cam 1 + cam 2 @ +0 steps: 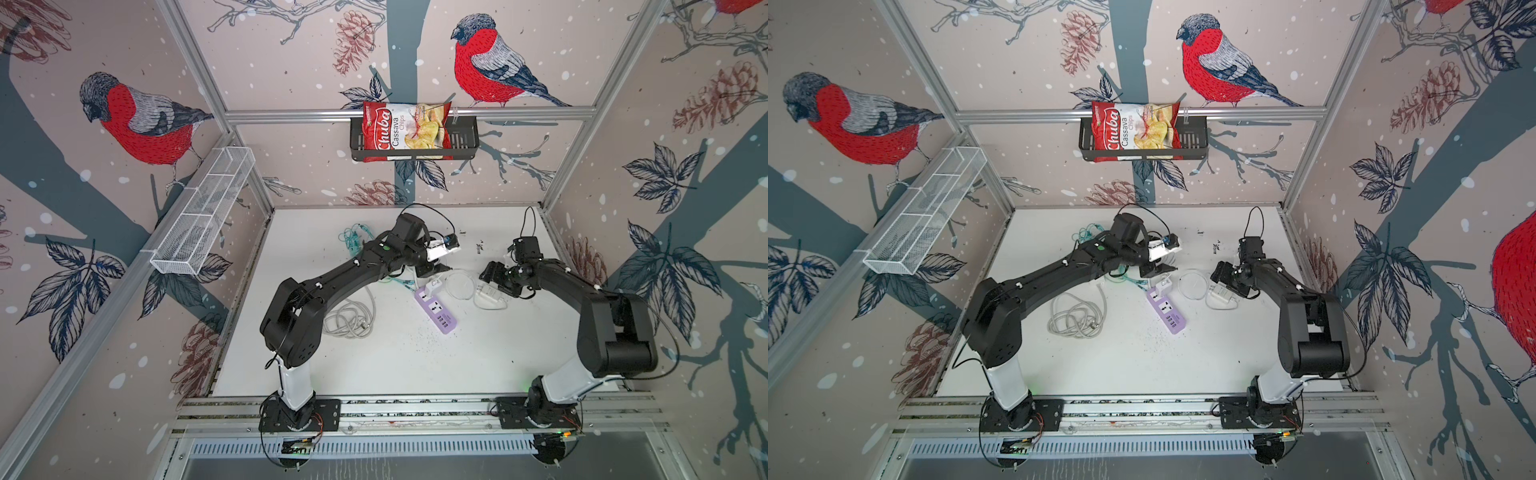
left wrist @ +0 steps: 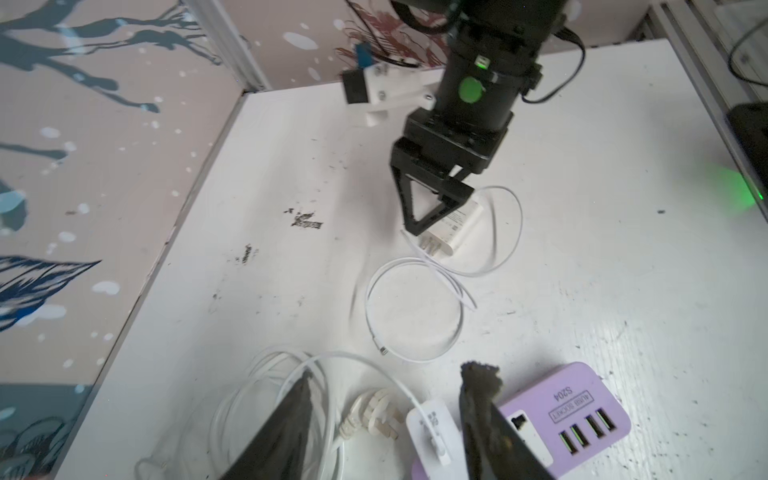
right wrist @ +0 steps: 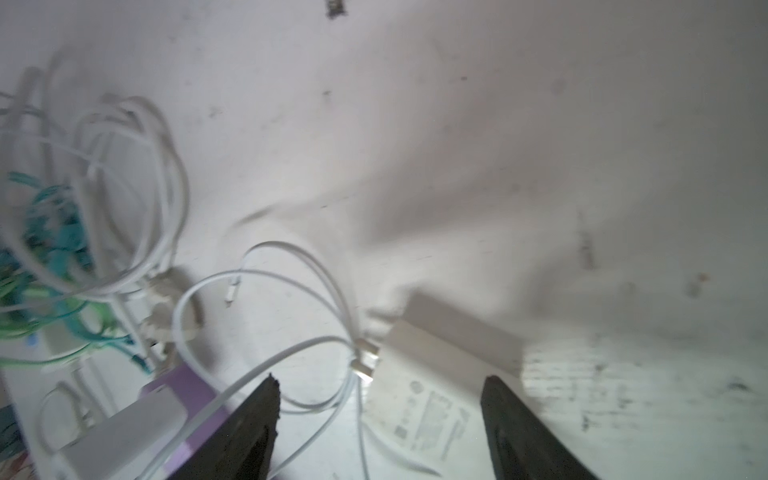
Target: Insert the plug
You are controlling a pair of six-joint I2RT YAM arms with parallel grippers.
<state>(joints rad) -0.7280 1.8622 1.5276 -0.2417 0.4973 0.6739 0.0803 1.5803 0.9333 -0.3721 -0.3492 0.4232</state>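
A purple power strip [image 1: 436,309] [image 1: 1166,309] lies mid-table, with a white adapter [image 1: 434,284] [image 2: 432,424] standing on its far end. My left gripper [image 1: 432,271] [image 2: 392,372] hovers open over that adapter; a beige three-pin plug [image 2: 374,411] lies on the table well below its fingers, untouched. To the right, a white charger plug [image 1: 488,293] [image 2: 453,228] [image 3: 432,399] lies flat on the table, prongs toward the strip, with thin white cables attached. My right gripper [image 1: 487,277] [image 3: 380,386] hangs open just above it, one finger on each side, not touching.
A thin white cable loop [image 1: 459,284] lies between strip and charger. A coiled grey cord [image 1: 349,318] sits left of the strip, teal cables [image 1: 355,239] behind the left arm. On the walls hang a black basket with a chips bag [image 1: 405,131] and a white mesh basket [image 1: 203,212].
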